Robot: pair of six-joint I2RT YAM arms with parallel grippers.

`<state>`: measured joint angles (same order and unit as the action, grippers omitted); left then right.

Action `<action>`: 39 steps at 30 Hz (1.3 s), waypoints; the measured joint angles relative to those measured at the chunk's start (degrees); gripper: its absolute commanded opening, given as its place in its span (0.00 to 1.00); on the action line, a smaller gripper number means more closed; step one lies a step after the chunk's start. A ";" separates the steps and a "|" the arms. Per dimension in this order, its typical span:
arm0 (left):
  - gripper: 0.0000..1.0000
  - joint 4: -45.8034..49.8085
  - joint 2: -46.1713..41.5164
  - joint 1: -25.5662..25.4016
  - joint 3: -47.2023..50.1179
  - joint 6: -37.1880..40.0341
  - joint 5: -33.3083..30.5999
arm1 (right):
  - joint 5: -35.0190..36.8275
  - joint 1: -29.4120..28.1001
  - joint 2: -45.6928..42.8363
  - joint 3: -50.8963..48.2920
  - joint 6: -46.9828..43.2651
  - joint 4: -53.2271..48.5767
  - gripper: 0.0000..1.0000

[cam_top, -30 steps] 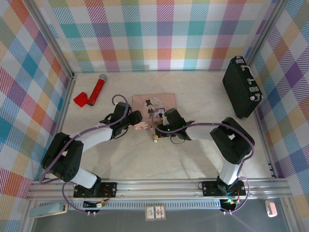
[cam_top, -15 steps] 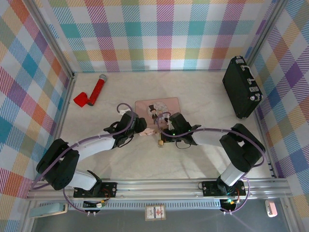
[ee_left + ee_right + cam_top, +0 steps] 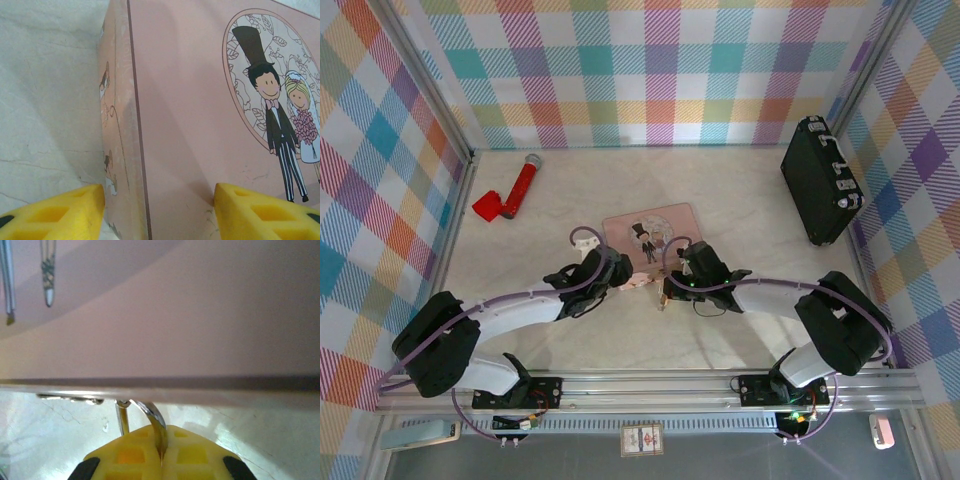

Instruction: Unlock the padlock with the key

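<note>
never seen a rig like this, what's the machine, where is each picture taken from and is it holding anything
These are two robot arms bolted at the near edge of a table, each ending in a two-finger gripper. One picture looks down from above; the other two come from cameras on the wrists, so the yellow blocks are the fingers. On the table are a pink tin with a wedding couple on its lid, a red-handled tool and a black case. The left gripper stands open astride the tin's edge. The right gripper is shut on the silver shackle of a small padlock by the tin's edge.
</note>
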<state>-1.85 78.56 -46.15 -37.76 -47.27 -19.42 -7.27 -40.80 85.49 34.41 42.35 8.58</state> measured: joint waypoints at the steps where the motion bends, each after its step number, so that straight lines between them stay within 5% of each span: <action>1: 0.59 -0.07 0.00 -0.46 0.09 -0.72 -0.76 | 0.02 -0.04 -0.04 -0.31 0.79 0.85 0.00; 39: 0.58 -14.82 7.65 -4.02 0.33 -3.63 1.44 | 19.08 0.50 -3.41 -9.40 38.34 16.28 0.00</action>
<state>-16.67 86.21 -50.17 -37.43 -50.89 -17.98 11.81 -40.29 82.08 25.02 80.68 24.86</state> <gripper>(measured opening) 0.586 0.064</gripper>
